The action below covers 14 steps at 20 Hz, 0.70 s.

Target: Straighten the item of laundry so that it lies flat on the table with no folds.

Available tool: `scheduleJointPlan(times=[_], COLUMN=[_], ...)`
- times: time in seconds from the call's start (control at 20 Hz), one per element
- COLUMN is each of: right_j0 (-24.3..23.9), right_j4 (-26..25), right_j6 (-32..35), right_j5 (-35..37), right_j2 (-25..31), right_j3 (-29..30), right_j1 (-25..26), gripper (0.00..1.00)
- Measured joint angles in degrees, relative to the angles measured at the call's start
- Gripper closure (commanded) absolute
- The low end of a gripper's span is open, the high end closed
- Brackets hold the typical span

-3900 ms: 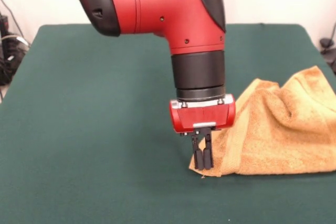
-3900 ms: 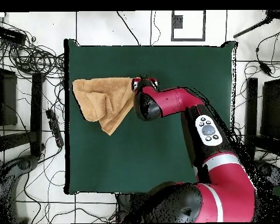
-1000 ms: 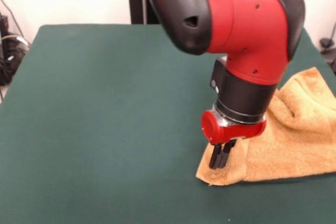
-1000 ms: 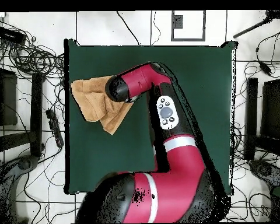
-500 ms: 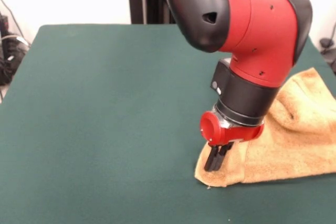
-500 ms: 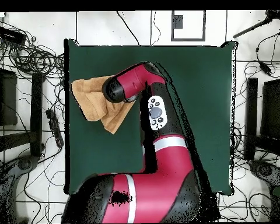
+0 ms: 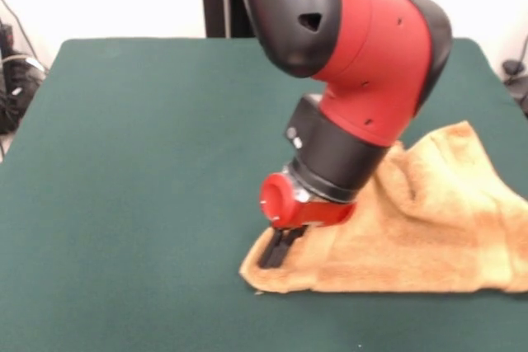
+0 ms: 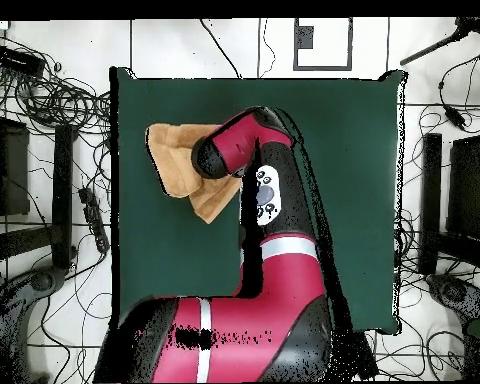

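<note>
Towel (image 7: 429,220) lies bunched, ridge standing, toward one side of the tabletop (image 7: 148,162). We judge it soft, light, limp; corners are the best hold. Pincer (image 7: 279,251), tilted low under the bent arm (image 7: 346,55), appears closed on its near corner.

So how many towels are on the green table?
1. The orange-tan towel lies rumpled on the green table, toward the right in the front view, with the gripper on its near-left corner. The arm hides part of the table, though no other towel shows.
</note>
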Motion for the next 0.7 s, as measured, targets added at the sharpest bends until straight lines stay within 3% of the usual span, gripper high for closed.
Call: scheduleJointPlan(times=[0.7], right_j0=[0.4], right_j4=[-5.0], right_j6=[0.0], right_j5=[-2.3], right_j2=[-7.1], right_j3=[-6.3], right_j1=[4.5], gripper=[1.00])
